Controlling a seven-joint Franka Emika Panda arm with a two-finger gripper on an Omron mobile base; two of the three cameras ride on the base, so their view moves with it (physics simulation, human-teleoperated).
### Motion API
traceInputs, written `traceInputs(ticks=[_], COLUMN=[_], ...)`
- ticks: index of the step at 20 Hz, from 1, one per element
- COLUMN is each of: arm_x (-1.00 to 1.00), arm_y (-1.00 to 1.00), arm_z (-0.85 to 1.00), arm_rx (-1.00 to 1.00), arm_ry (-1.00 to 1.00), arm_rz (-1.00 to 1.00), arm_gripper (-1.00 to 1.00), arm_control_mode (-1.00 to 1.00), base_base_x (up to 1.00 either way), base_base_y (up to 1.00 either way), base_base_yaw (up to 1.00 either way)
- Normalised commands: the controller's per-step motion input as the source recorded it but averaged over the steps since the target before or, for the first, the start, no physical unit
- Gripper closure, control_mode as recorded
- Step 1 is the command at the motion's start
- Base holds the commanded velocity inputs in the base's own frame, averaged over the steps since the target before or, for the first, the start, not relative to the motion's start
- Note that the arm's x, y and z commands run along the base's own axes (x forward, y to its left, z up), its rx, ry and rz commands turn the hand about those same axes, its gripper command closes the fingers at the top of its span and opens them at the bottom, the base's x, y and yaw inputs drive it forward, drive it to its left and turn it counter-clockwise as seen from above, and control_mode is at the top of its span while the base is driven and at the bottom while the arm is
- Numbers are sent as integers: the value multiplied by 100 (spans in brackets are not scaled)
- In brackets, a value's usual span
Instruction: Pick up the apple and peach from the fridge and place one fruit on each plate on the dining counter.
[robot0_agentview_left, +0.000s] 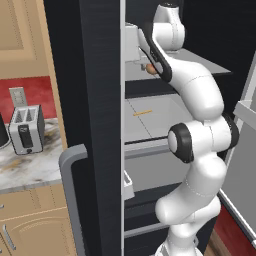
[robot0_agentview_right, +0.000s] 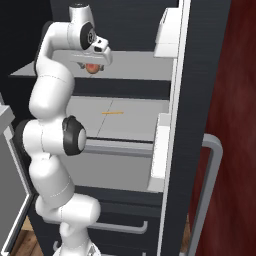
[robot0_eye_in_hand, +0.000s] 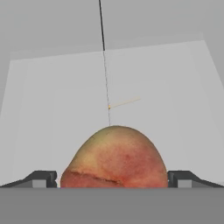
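- Left base view: my arm reaches up into the open fridge (robot0_agentview_left: 100, 100). My own forearm covers the pincer; a sliver of reddish-orange fruit (robot0_agentview_left: 149, 68) peeks out just beside the wrist, above a grey shelf (robot0_agentview_left: 150, 117). A thin orange mark lies on the next shelf down, below the hand. A toaster (robot0_agentview_left: 26, 129) stands well off to the side on the marbled wall counter (robot0_agentview_left: 30, 167), outside the fridge.
- Right base view: my pincer (robot0_agentview_right: 92, 68) hangs from the white hand over the upper shelf, and the fruit sits right at its tips. Its underside is in shadow, so whether it rests on the shelf or hangs clear is hard to judge. The fridge door runs off the frame's edge.
- Hand view: the fruit fills the space between my two dark fingertips (robot0_eye_in_hand: 43, 178), one on each side. Its blotchy red-yellow skin looks like the peach, though the lower half is cut off. The contact points are hidden, so I cannot tell whether I am gripping it or merely straddling it.
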Motion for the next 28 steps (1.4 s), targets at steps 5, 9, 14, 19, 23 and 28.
traceInputs(ticks=[5, 9, 14, 19, 23, 28], arm_x=[-3, -4, -5, -94, -100, -100], arm_y=[0, 0, 0, 0, 0, -7], arm_z=[-12, -10, 0, 0, 4, 0], arm_rx=[0, 0, 0, 0, 0, 0], arm_ry=[0, 0, 0, -23, -31, -20], arm_rz=[0, 0, 0, 1, 1, 0], arm_gripper=[-100, 100, 100, 100, 100, 100], arm_control_mode=[-100, -100, -100, -100, -100, -100], base_base_x=[0, 0, 0, 0, 0, 0], base_base_y=[0, 0, 0, 0, 0, 0], base_base_yaw=[0, 0, 0, 0, 0, 0])
